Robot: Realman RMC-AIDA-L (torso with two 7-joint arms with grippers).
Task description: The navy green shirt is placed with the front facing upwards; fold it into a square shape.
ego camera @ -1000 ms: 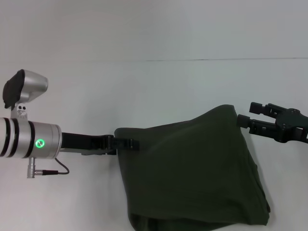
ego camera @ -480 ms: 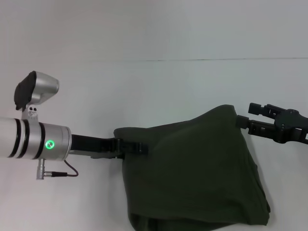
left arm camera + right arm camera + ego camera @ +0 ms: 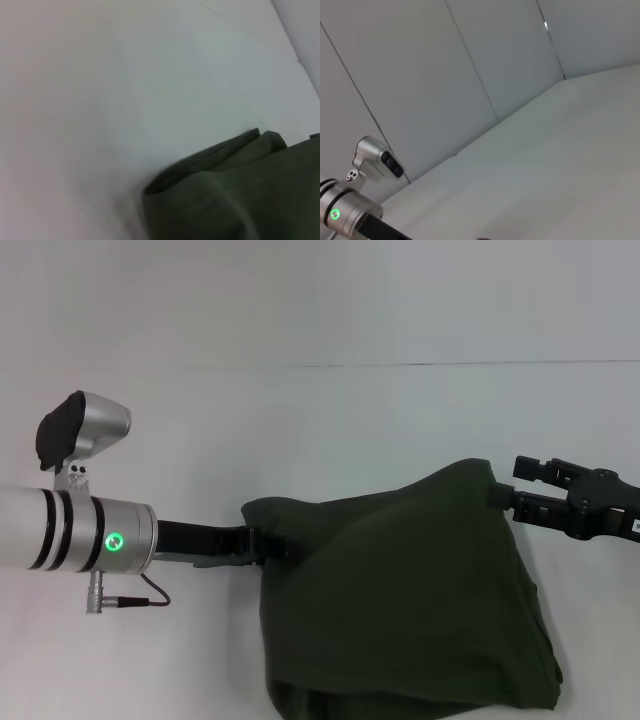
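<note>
progress: roughly midway, your shirt [image 3: 410, 590] sits doubled over on the white tabletop [image 3: 320, 430], plain side up | left hand [image 3: 278, 544] closing on its far-left corner | right hand [image 3: 500, 492] open above far-right corner | left: squaring it up

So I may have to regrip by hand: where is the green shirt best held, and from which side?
Hold the navy green shirt by its two raised far corners, each from its own outer side. The cloth peaks there and drapes down toward the near edge. The left gripper already meets the left corner side-on, and the right gripper hovers open above the right corner. Neither gripper's jaws are closed yet.
</note>
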